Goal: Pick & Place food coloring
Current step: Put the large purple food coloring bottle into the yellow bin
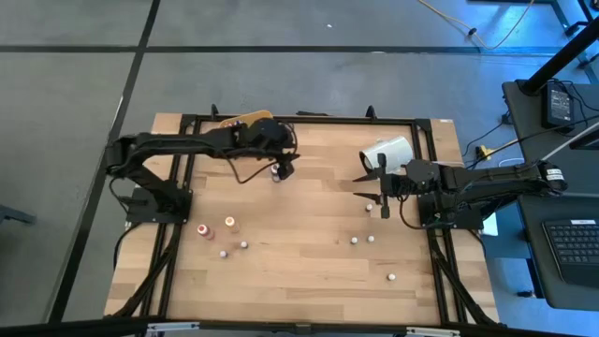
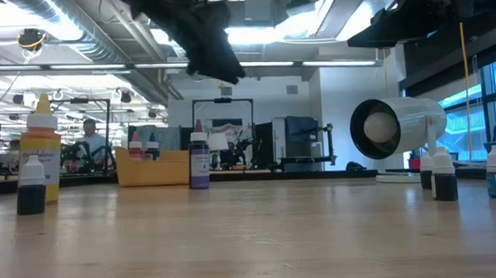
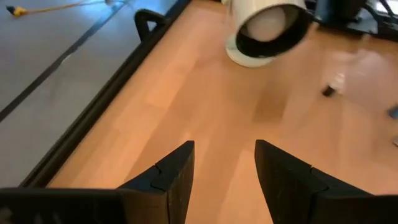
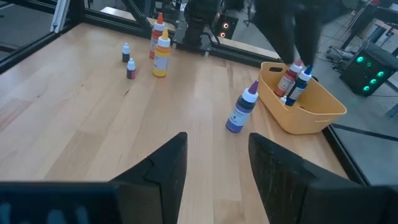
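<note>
A purple food coloring bottle (image 1: 276, 174) stands upright on the table near the far edge; it also shows in the right wrist view (image 4: 241, 111) and the low view (image 2: 199, 163). My left gripper (image 1: 284, 165) hangs open and empty just above it (image 3: 224, 146). The yellow-orange tray (image 4: 305, 106) stands at the far edge with a red and a blue bottle (image 4: 297, 84) in it. My right gripper (image 1: 363, 187) is open and empty (image 4: 217, 137), above the table beside the white cylinder (image 1: 388, 153). Several small bottles stand about the table, among them a red one (image 1: 202, 229) and an orange one (image 1: 230, 224).
The white cylinder (image 2: 396, 127) lies on its side at the far right. Small bottles stand near my right gripper (image 1: 369, 207), at the near right (image 1: 391, 277) and mid-right (image 1: 355, 241). A black frame (image 1: 187, 122) rims the table. Bare wood lies in the middle.
</note>
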Robot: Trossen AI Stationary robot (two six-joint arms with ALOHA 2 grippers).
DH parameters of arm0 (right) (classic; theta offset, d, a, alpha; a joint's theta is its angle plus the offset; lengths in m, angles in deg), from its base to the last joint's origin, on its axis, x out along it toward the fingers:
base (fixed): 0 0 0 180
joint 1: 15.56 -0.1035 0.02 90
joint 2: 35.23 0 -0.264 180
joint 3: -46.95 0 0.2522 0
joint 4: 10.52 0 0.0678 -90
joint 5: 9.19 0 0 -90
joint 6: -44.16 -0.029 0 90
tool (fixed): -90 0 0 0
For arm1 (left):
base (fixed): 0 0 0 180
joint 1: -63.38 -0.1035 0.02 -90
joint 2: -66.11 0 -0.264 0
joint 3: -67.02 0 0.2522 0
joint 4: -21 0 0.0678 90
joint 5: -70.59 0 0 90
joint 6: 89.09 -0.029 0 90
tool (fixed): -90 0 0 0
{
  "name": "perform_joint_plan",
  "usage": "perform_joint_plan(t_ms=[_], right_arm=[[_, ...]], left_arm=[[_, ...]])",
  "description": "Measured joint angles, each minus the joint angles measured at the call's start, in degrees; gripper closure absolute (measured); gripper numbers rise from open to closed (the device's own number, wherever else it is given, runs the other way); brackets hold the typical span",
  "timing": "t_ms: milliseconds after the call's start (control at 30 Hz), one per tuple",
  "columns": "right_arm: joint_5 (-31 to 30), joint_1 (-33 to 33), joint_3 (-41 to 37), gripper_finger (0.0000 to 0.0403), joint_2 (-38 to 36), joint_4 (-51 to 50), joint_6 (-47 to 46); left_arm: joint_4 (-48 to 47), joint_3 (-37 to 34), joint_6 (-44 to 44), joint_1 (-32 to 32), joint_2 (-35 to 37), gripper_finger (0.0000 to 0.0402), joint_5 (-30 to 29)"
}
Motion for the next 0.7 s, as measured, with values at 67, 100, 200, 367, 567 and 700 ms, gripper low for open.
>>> perform_joint_plan(t_ms=[67, 100, 200, 367, 567, 700], right_arm=[[0.0, 0.0, 0.0, 0.0230, 0.0, 0.0, 0.0], [0.0, 0.0, 0.0, 0.0230, 0.0, 0.0, 0.0], [0.0, 0.0, 0.0, 0.0230, 0.0, 0.0, 0.0], [0.0, 0.0, 0.0, 0.0230, 0.0, 0.0, 0.1], [0.0, 0.0, 0.0, 0.0230, 0.0, -0.1, 1.5], [0.0, 0.0, 0.0, 0.0230, 0.2, -0.1, 1.5]], left_arm=[[3.0, 0.0, -0.3, -0.7, -1.9, 0.0239, 0.0], [3.8, 0.1, -0.2, -1.0, -2.7, 0.0238, 0.0], [2.6, 0.1, -1.0, -1.4, -4.1, 0.0228, -0.1], [-3.3, 0.1, 0.0, -2.1, -4.7, 0.0188, -2.0], [-8.1, 0.1, 3.7, -2.8, -4.7, 0.0161, -3.0], [-11.0, 0.1, 5.9, -2.6, -4.7, 0.0162, -3.0]])
